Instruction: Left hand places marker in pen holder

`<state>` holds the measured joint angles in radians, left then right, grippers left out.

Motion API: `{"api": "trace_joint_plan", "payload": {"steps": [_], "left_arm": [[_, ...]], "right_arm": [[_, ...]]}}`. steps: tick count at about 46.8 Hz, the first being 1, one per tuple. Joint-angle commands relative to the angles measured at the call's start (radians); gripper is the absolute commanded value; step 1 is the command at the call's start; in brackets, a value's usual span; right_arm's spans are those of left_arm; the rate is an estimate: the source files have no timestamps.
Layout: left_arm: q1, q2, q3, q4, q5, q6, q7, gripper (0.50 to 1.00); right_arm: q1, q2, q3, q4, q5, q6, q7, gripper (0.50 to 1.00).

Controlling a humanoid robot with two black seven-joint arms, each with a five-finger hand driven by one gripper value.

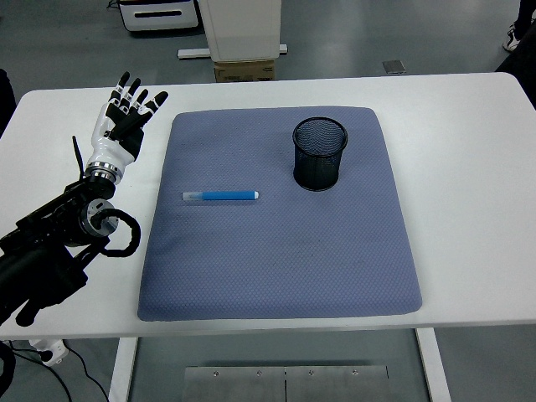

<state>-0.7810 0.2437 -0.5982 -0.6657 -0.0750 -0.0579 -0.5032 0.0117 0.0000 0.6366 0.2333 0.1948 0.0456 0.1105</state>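
A blue marker with a clear cap end lies flat on the grey-blue mat, pointing left to right. A black mesh pen holder stands upright on the mat's far right part, with nothing visible inside. My left hand hovers over the white table left of the mat, fingers spread and holding nothing. It is well apart from the marker, up and to the left of it. The right hand does not show.
The white table extends around the mat. Beyond the far edge are a cardboard box and a white cabinet base on the floor. A person's shoe shows at the top right.
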Motion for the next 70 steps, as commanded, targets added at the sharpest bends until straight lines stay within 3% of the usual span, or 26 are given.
{"api": "trace_joint_plan", "payload": {"steps": [1, 27, 40, 50, 56, 70], "left_arm": [[0.005, 0.014, -0.002, 0.0, -0.002, -0.029, 0.002, 1.0], [0.023, 0.039, -0.003, 0.0, -0.014, -0.043, 0.011, 1.0], [0.029, 0.045, -0.002, 0.0, -0.002, -0.166, 0.011, 1.0], [0.037, 0.046, 0.0, 0.001, -0.002, -0.178, 0.009, 1.0], [0.042, 0.046, -0.002, 0.001, -0.005, -0.223, 0.005, 1.0], [-0.006, 0.078, 0.012, 0.001, 0.0, -0.215, 0.011, 1.0]], "right_arm": [[0.001, 0.0, 0.0, 0.0, 0.0, 0.0, 0.0, 1.0], [0.001, 0.0, 0.0, 0.0, 0.0, 0.0, 0.0, 1.0], [-0.001, 0.0, 0.0, 0.0, 0.0, 0.0, 0.0, 1.0], [-0.001, 0.0, 0.0, 0.0, 0.0, 0.0, 0.0, 1.0], [0.001, 0.0, 0.0, 0.0, 0.0, 0.0, 0.0, 1.0], [0.001, 0.0, 0.0, 0.0, 0.0, 0.0, 0.0, 1.0]]}}
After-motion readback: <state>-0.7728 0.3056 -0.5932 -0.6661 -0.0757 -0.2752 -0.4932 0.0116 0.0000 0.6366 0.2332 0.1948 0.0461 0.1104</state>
